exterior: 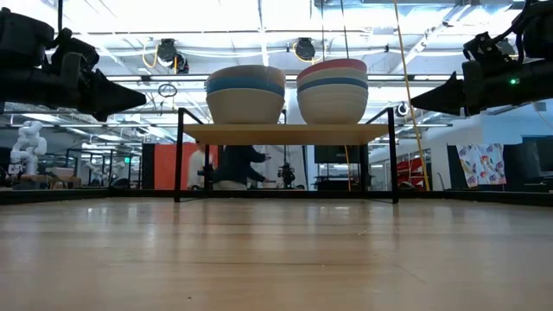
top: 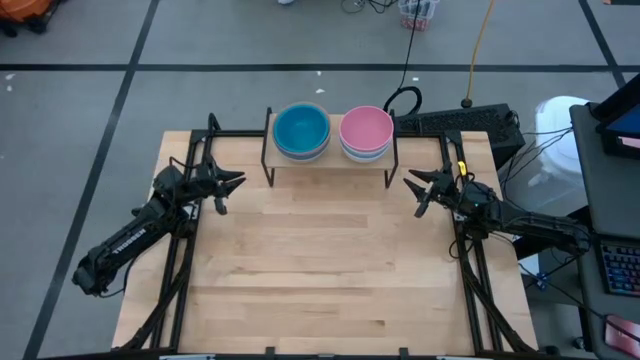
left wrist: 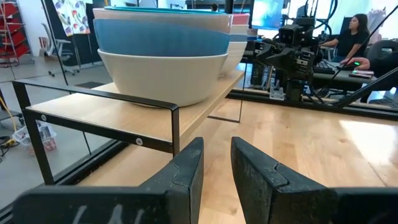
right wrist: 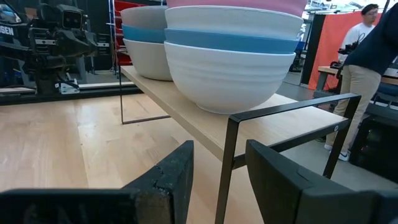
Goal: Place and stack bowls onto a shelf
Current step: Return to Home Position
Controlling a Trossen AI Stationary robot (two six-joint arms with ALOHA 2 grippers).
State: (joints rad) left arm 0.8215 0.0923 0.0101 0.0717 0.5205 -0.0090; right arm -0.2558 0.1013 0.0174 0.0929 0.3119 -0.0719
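Two stacks of bowls stand on the shelf [top: 330, 160], a light plank on thin black legs at the table's far edge. The left stack [top: 301, 131] shows a blue bowl on top, with beige and blue bowls below it [exterior: 245, 93]. The right stack [top: 366, 133] has a pink bowl on top, over white and blue ones [exterior: 333, 89]. My left gripper [top: 238, 180] hovers left of the shelf, open and empty. My right gripper [top: 409, 182] hovers right of it, also open and empty. Both point toward the shelf [left wrist: 134, 118] [right wrist: 249, 127].
The wooden tabletop [top: 330, 270] stretches toward the near edge in front of the shelf. Black frame rails run along both table sides [top: 190, 270]. Cables and a dark box [top: 455, 122] lie beyond the far edge. People stand in the room behind [right wrist: 360, 74].
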